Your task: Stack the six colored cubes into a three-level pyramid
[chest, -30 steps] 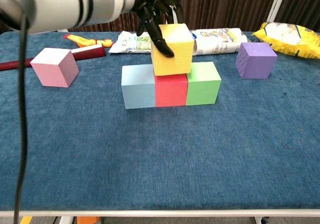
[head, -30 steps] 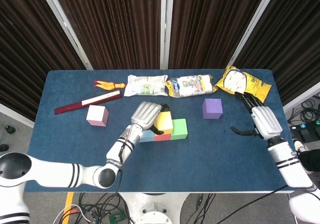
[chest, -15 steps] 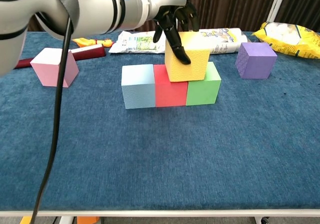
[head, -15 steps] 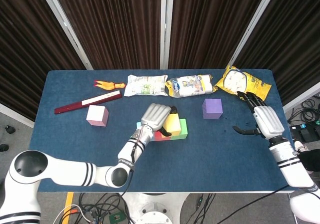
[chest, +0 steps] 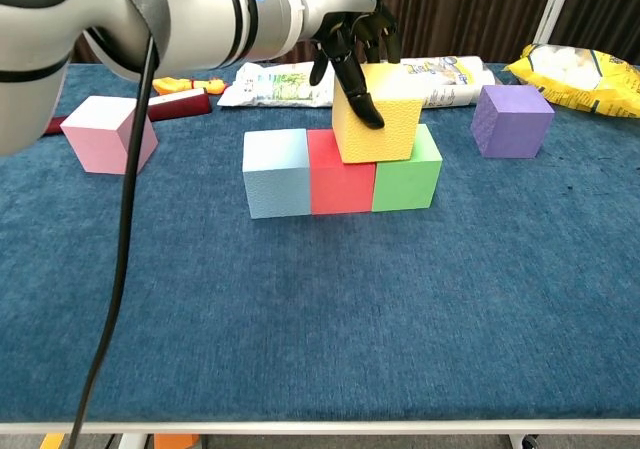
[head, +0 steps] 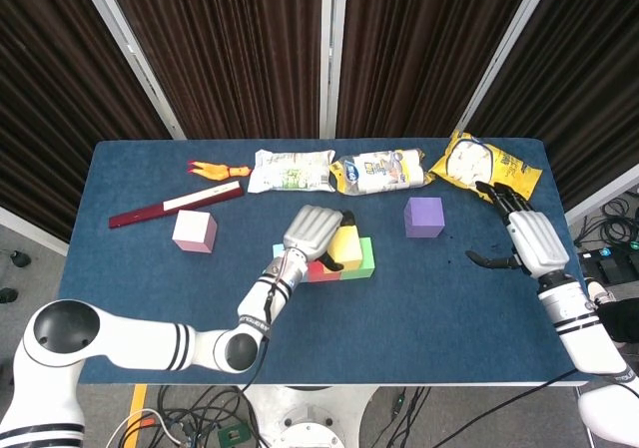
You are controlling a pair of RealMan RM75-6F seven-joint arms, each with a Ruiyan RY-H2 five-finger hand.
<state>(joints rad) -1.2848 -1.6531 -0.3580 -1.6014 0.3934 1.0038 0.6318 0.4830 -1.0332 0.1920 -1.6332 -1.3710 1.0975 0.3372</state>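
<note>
Chest view shows the left hand (chest: 350,31) holding the yellow block (chest: 376,112) from above, with its fingers wrapped over the top and one dark finger down the front face. Right under the hand, the yellow block sits over the line where the red block (chest: 340,181) and the green block (chest: 406,174) touch. The light blue block (chest: 276,172) is just to the left of the hand, touching the red one. So the bottom row looks done, and the job now seems to be the second row.

Next, the hand probably needs to let go gently and lift straight up, so the yellow block does not slide. Another block would then go beside it.

The purple block (chest: 511,120) is off to the right of the hand, and the pink block (chest: 108,133) is far off to its left.

Head view shows something the chest view does not: the right hand (head: 526,238), far to the right, with its fingers spread and holding nothing. From above, the left hand hides most of the light blue block.
</note>
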